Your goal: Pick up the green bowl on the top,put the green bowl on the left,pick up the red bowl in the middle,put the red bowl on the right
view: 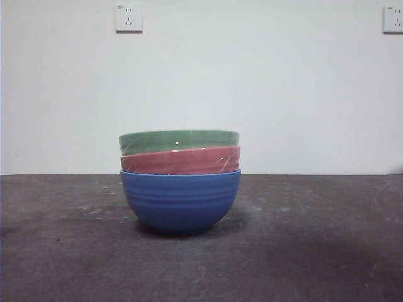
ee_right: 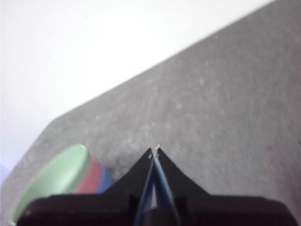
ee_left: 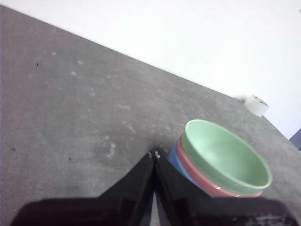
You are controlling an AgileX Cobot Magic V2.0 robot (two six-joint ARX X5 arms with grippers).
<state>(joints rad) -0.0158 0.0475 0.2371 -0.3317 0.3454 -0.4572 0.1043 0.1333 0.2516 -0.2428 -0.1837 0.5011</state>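
Three bowls stand stacked at the middle of the dark table. The green bowl (view: 179,141) is on top, the red bowl (view: 181,162) sits under it, and a blue bowl (view: 181,201) is at the bottom. In the left wrist view the green bowl (ee_left: 225,157) sits in the red bowl (ee_left: 207,184), beside my left gripper (ee_left: 154,154), which is shut and empty above the table. In the right wrist view the green bowl (ee_right: 54,181) and red bowl (ee_right: 91,176) lie beside my right gripper (ee_right: 154,150), also shut and empty. Neither gripper shows in the front view.
The grey table (view: 315,251) ends at a white wall with two sockets (view: 128,17). A roll of white tape (ee_left: 256,104) lies near the table's far edge in the left wrist view.
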